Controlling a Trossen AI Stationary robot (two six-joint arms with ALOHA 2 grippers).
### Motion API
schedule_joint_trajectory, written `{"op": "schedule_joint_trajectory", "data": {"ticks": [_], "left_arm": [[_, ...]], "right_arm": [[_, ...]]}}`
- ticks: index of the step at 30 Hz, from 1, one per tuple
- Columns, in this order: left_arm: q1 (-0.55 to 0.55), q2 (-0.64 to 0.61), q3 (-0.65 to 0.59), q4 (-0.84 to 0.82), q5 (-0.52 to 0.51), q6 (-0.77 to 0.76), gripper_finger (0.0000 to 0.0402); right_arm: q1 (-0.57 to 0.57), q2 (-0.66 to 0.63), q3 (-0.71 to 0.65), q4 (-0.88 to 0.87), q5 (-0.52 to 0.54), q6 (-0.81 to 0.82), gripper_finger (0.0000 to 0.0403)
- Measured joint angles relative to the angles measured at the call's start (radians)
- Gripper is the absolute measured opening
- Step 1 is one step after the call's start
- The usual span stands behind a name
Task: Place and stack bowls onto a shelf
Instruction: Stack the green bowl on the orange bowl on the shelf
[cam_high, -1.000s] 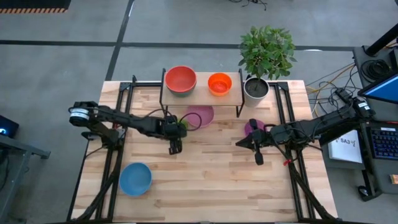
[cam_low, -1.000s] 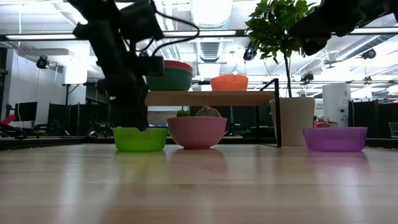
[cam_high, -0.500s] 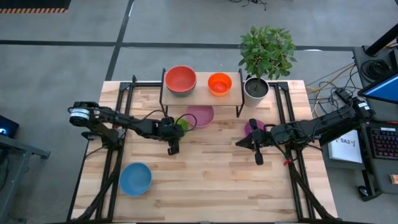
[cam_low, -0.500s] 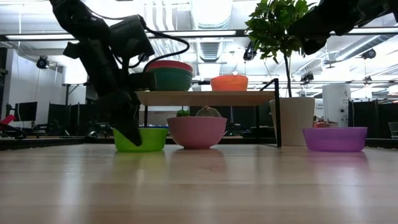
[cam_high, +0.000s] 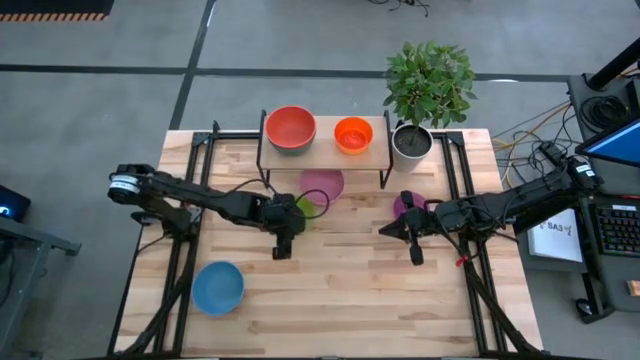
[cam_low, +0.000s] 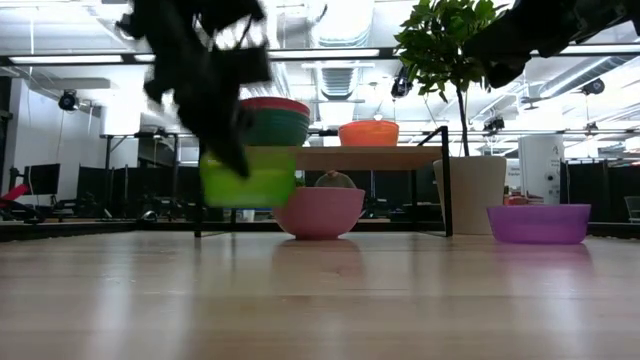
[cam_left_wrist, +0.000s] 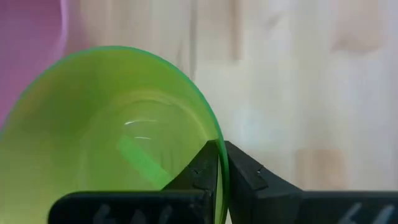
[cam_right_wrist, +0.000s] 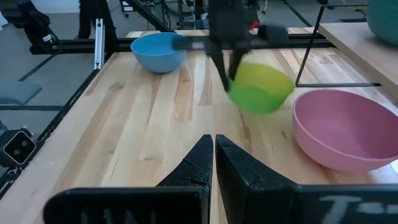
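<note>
The lime green bowl (cam_low: 248, 180) hangs above the table in front of the shelf (cam_low: 340, 157), with my left gripper (cam_high: 293, 212) shut on it. A red bowl stacked in a teal one (cam_high: 290, 128) and an orange bowl (cam_high: 353, 133) stand on the shelf top. The pink bowl (cam_high: 322, 185) rests on the table half under the shelf. The purple bowl (cam_low: 538, 222) is on the table at the right and the blue bowl (cam_high: 217, 287) at the near left. My right gripper (cam_right_wrist: 213, 146) is shut, empty, near the purple bowl. My left gripper pinches the lime green bowl's rim (cam_left_wrist: 214, 134), one finger inside the bowl and one outside its wall. The fingers come from above, slanting down. The bowl is lifted clear of the table (cam_low: 248, 180), its opening up.
A white plant pot (cam_high: 411, 143) with a leafy plant stands at the shelf's right end. Black metal frames run along the table's left and right sides. Bare wood lies across the middle and near part of the table (cam_high: 340, 290).
My left gripper has shut on the lime green bowl's rim and risen, shifting a little toward the table's right. The bowl, which stood on the table beside the pink bowl, now hangs clear of it at about shelf height.
</note>
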Motion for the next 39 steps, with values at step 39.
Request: {"op": "schedule_joint_trajectory", "data": {"ticks": [39], "left_arm": [[0.455,0.593,1.316,-0.490,0.218,0.640,0.0000]], "right_arm": [[0.000,-0.005,0.001,-0.009,0.000,-0.012,0.0009]]}}
